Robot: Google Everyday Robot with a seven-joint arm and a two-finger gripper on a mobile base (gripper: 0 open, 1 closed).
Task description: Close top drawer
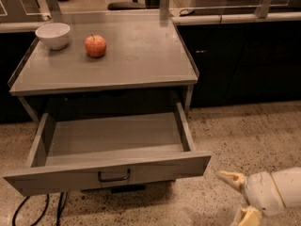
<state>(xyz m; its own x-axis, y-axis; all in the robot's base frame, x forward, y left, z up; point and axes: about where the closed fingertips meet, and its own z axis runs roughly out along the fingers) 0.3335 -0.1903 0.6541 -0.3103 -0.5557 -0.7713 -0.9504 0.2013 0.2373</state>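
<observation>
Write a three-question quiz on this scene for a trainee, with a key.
1. True or false: the top drawer stands pulled out, with nothing showing inside it.
2. Where is the gripper? A) clamped on the drawer handle. B) low to the right of the drawer front, apart from it, jaws open. C) inside the drawer.
3. What lies beside the white bowl on the cabinet top?

Key: 1 true; 2 B; 3 the red apple.
</observation>
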